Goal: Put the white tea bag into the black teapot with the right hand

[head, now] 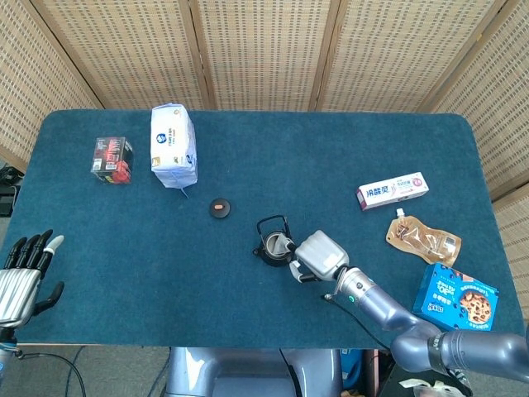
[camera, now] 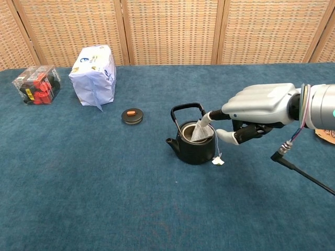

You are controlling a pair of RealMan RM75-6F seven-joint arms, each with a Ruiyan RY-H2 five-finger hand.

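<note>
The black teapot (camera: 191, 143) (head: 274, 245) stands lidless in the middle of the blue table. The white tea bag (camera: 200, 132) sits in its mouth, leaning on the right rim, and its string and paper tag (camera: 218, 161) hang down outside the pot. My right hand (camera: 257, 106) (head: 319, 255) hovers just right of the pot, one fingertip at the bag's upper corner and the thumb spread apart below it; nothing is gripped. My left hand (head: 23, 274) lies at the table's front left edge with its fingers straight and holds nothing.
The pot's lid (camera: 132, 115) lies left of it. A white-blue pack (camera: 94, 75) and a red-black box (camera: 35, 84) stand at the back left. A toothpaste box (head: 392, 191), brown pouch (head: 421, 238) and blue cookie box (head: 455, 301) lie at the right.
</note>
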